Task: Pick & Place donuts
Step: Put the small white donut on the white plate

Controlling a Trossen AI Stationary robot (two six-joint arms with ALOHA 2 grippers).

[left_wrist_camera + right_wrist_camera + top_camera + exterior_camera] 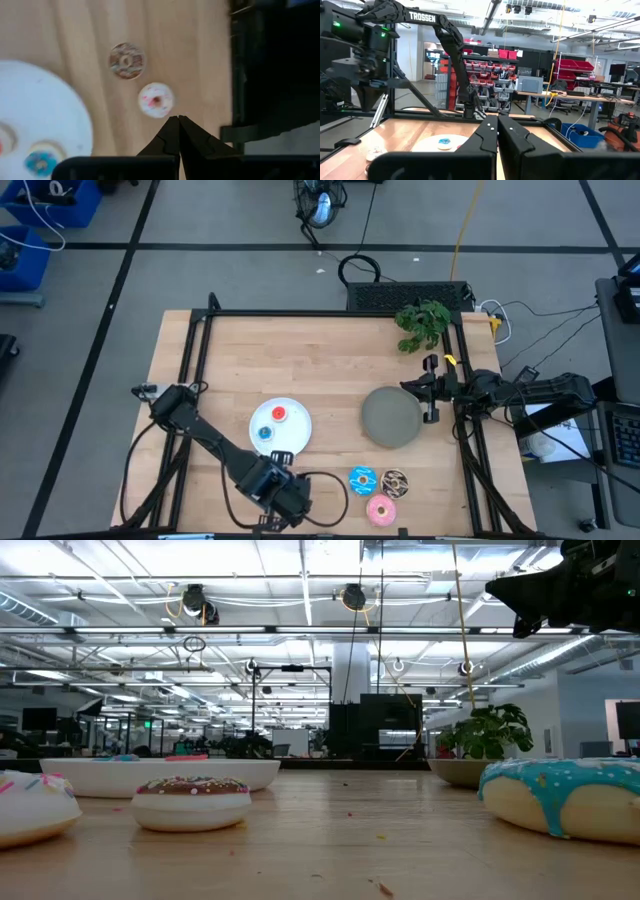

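Observation:
My left gripper is shut and hovers by the table's near edge, just near of the white plate. The left wrist view shows a tiny pink-white donut lying flat on the wood ahead of the fingertips, and a tiny brown donut beyond it. A tiny red donut and a tiny blue donut lie on the white plate. The larger blue donut, brown sprinkled donut and pink donut lie flat on the table. My right gripper is shut and waits at the grey plate's right side.
A grey plate lies right of centre. A potted plant stands at the far right corner. A black frame runs along the table's far and side edges. Bare wood lies between the two plates and across the far half.

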